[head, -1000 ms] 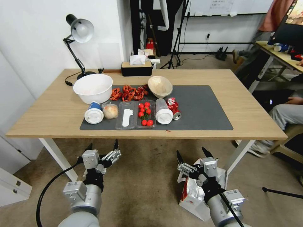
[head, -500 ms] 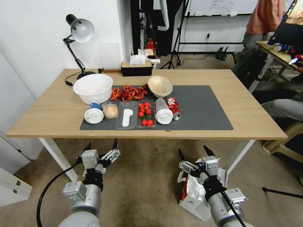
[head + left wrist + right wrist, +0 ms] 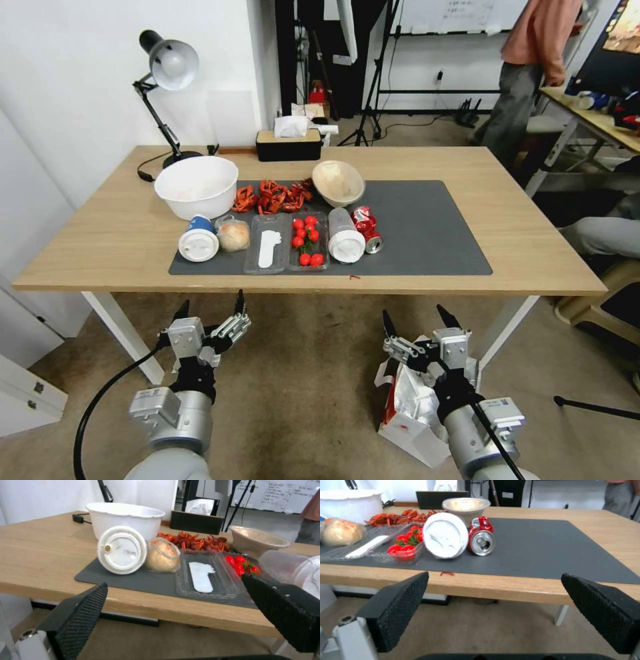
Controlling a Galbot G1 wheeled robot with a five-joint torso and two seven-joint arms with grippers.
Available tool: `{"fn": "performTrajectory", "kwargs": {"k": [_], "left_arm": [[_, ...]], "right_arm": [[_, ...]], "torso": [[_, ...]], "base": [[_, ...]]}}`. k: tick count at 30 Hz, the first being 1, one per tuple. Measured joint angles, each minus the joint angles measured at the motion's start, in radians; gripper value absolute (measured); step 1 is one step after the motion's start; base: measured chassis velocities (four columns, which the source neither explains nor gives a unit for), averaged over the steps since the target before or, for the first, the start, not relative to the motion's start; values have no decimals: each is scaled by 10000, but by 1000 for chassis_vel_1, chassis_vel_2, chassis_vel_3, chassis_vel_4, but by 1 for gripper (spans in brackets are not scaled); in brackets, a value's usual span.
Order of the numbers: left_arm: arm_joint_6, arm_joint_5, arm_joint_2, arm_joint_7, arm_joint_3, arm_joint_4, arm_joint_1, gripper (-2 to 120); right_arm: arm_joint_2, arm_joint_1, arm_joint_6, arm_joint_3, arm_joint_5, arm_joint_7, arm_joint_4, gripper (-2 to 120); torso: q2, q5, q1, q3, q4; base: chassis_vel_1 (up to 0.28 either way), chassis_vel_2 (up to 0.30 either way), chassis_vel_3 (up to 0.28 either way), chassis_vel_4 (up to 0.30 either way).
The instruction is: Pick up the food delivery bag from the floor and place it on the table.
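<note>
The right hand (image 3: pixel 421 321), fingers spread, hangs just above the large white paper bag with red side panels and silver foil lining (image 3: pixel 408 413), which stands mouth-up on the brownish-grey carpet floor (image 3: pixel 307 393) beside the light-wood bench (image 3: pixel 533 247). No writing on it is legible. The left hand (image 3: pixel 210 308) hangs spread, empty.

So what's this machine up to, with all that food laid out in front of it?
The robot faces the table, both arms held low in front of its near edge. The food delivery bag stands on the floor beside the table's near right leg. The right gripper hovers above the bag, jaws open and holding nothing. The left gripper waits, also open, over bare carpet. The bag is not yet lifted. Bowls, cups, tomatoes and a can crowd the left half of the dark mat.
</note>
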Motion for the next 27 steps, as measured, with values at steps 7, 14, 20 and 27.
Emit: {"fn": "performTrajectory", "kwargs": {"k": [7, 14, 20, 27], "left_arm": [[-76, -33, 19, -24, 0, 50, -10, 100], [-6, -51, 23, -58, 3, 43, -33, 100], [-133, -51, 7, -37, 7, 41, -13, 100], [-161, -48, -15, -26, 26, 41, -10, 100]], "right_arm": [[-3, -25, 16, 32, 0, 34, 14, 100], [-7, -24, 18, 43, 0, 41, 17, 100], [-10, -21, 31, 41, -1, 54, 14, 100], [-10, -8, 31, 35, 2, 47, -31, 100]], "torso": [[0, 0, 0, 0, 0], [-135, 0, -59, -71, -1], [-500, 0, -221, -277, -1], [-806, 0, -352, -449, -1]], "base": [[0, 0, 0, 0], [0, 0, 0, 0], [0, 0, 0, 0], [0, 0, 0, 0]]}}
